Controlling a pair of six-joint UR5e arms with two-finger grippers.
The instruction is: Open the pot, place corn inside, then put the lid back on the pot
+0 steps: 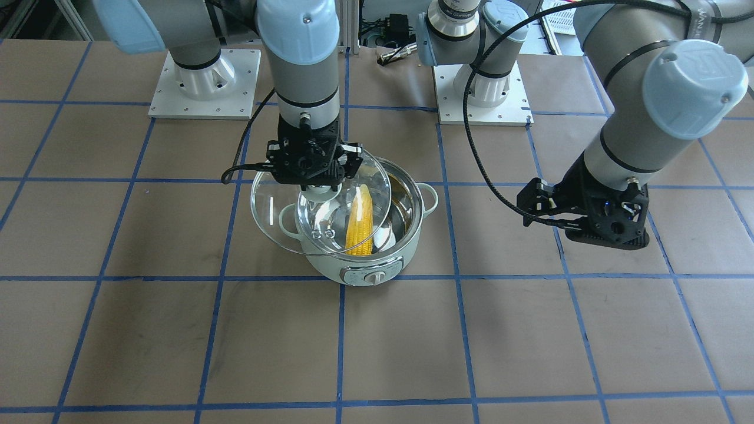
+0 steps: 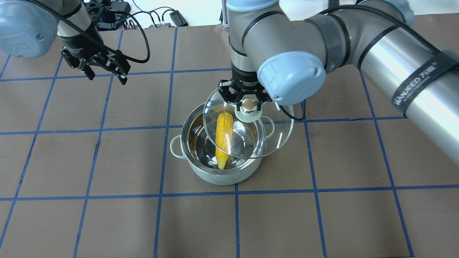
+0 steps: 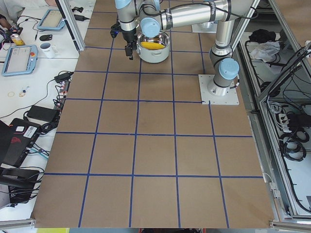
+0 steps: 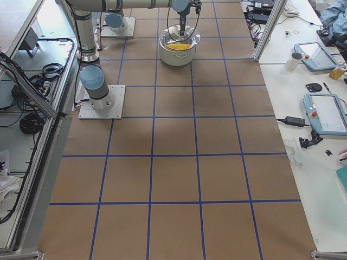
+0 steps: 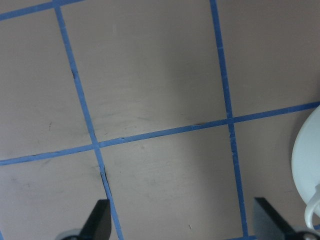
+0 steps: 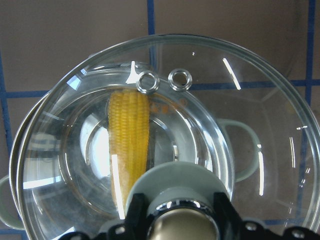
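Note:
The pale mint-green pot point(image 2: 215, 177) stands mid-table with its dial point(image 1: 372, 277) facing away from me. The yellow corn point(image 2: 224, 139) lies inside it, leaning on the steel wall; it also shows in the front view point(image 1: 359, 221). My right gripper point(image 2: 248, 102) is shut on the knob point(image 2: 249, 104) of the glass lid point(image 2: 279, 132). The lid is tilted over the pot, offset toward my right and covering only part of the opening. The right wrist view shows the corn point(image 6: 130, 135) through the lid point(image 6: 225, 85). My left gripper point(image 2: 107, 77) is open and empty, far left of the pot.
The table is brown with blue tape lines. The two arm base plates point(image 1: 203, 88) sit at the robot's edge. The left wrist view shows bare table, the open gripper point(image 5: 182, 225) and the pot's edge point(image 5: 307, 165) at the right. Side tables hold tablets and cables.

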